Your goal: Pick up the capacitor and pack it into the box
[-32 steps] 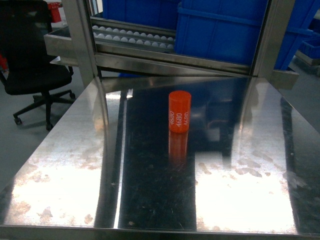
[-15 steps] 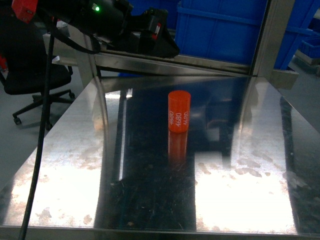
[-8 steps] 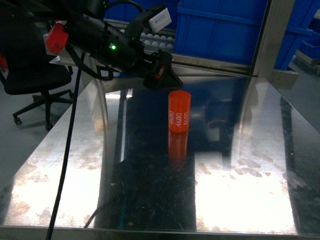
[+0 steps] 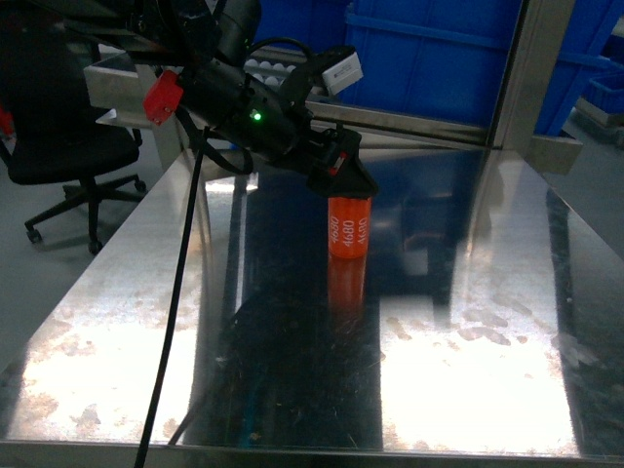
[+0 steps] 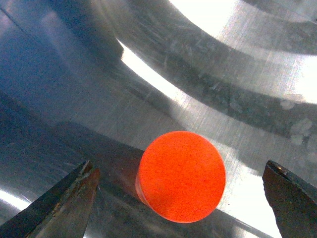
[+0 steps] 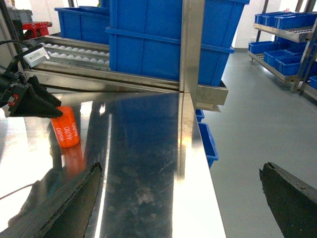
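Since half a second ago our left gripper has moved right and now hangs just above the orange capacitor, jaws spread to either side of its round top. It stands upright on the steel table. Our right gripper is wide open facing blue bins across the table.

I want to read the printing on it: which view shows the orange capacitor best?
The head view: the capacitor stands upright with its white printed numbers facing the camera, the left gripper just above it. The left wrist view shows only its round top, between open fingers. The right wrist view shows it small and partly hidden.
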